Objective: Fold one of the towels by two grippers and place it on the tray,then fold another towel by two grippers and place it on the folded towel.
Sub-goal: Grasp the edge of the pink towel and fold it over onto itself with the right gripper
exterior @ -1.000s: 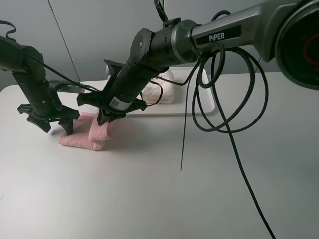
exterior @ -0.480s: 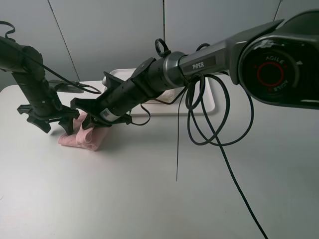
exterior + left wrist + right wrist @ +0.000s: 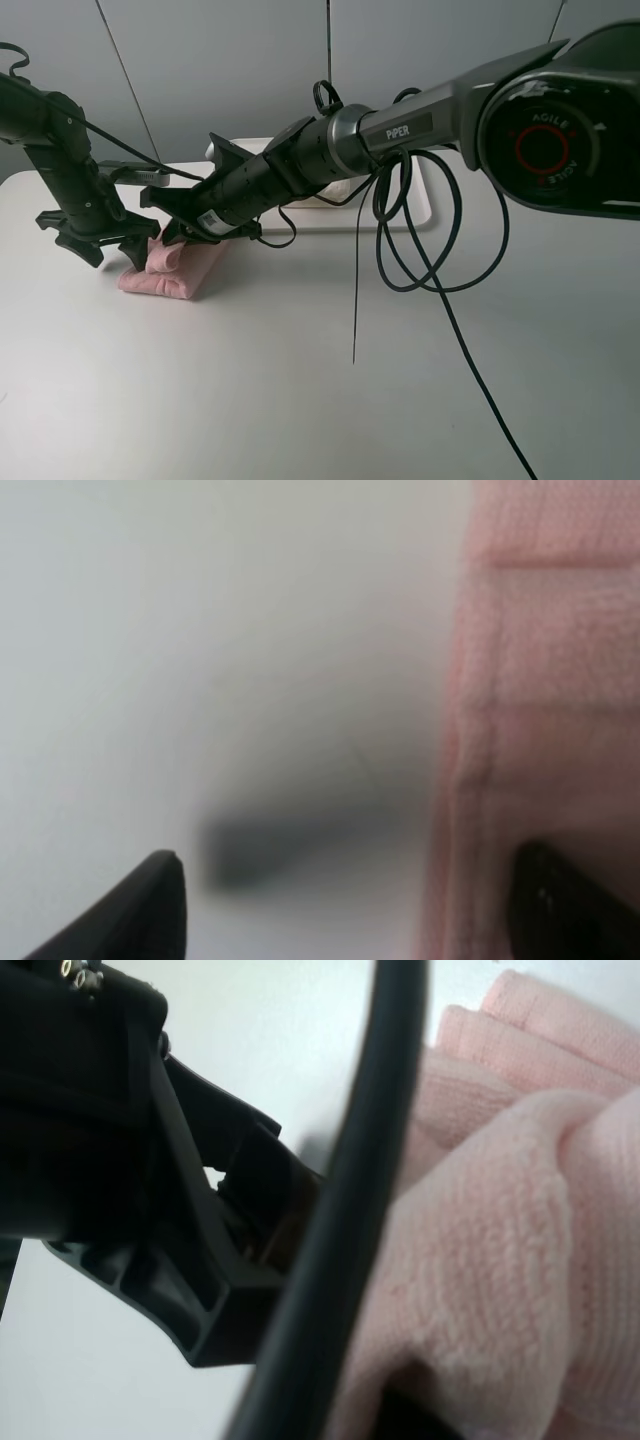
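Note:
The pink towel point(image 3: 185, 268) lies partly folded on the table at the left. My right gripper point(image 3: 172, 238) has reached across the middle and is shut on a raised fold of the pink towel point(image 3: 500, 1260), held over the part lying flat. My left gripper point(image 3: 110, 250) stands open at the towel's left edge. In the left wrist view, one fingertip point(image 3: 160, 905) is over bare table and the other is over the pink towel point(image 3: 550, 680). The white tray point(image 3: 422, 200) sits at the back. Only a sliver of the cream towel point(image 3: 338, 192) on it shows behind the right arm.
A long loop of black cable point(image 3: 440, 250) hangs from the right arm over the table's middle, with a thin strand reaching down to the surface. In the right wrist view, a cable point(image 3: 340, 1210) crosses in front of the left arm's black housing point(image 3: 150, 1210).
The right arm has stretched further left and lower, carrying the pink fold over the flat part of the towel. The left gripper has stayed in place and open.

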### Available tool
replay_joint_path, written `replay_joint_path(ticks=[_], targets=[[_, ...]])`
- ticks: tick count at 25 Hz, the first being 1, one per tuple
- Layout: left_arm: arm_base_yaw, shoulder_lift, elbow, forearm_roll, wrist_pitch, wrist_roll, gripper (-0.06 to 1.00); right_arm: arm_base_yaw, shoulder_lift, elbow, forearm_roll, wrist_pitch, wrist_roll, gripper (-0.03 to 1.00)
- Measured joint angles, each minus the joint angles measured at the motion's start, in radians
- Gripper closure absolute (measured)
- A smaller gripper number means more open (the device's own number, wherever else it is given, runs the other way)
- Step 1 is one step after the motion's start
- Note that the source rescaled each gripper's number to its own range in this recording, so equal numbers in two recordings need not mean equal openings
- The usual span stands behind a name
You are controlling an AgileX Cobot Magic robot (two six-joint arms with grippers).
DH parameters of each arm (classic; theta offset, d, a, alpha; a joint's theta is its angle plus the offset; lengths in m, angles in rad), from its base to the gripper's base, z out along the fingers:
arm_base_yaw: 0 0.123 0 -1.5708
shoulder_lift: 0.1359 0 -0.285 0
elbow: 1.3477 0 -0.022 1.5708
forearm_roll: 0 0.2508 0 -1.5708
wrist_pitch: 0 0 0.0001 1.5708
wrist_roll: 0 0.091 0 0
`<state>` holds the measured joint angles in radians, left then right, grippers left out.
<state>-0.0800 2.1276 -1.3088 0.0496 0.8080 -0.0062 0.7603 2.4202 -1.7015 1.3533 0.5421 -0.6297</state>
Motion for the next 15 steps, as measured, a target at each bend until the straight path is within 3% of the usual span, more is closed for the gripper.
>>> replay_joint_path(ticks=[6,15], targets=[[0.0,0.0,-0.027,-0.021,0.015,0.03,0.09,0.0,0.0,0.0,-0.006,-0.004,-0.002,0.92],[0.0,-0.019,-0.187,-0.025,0.079,0.051,0.09,0.0,0.0,0.0,-0.034,0.011,-0.007,0.92]])
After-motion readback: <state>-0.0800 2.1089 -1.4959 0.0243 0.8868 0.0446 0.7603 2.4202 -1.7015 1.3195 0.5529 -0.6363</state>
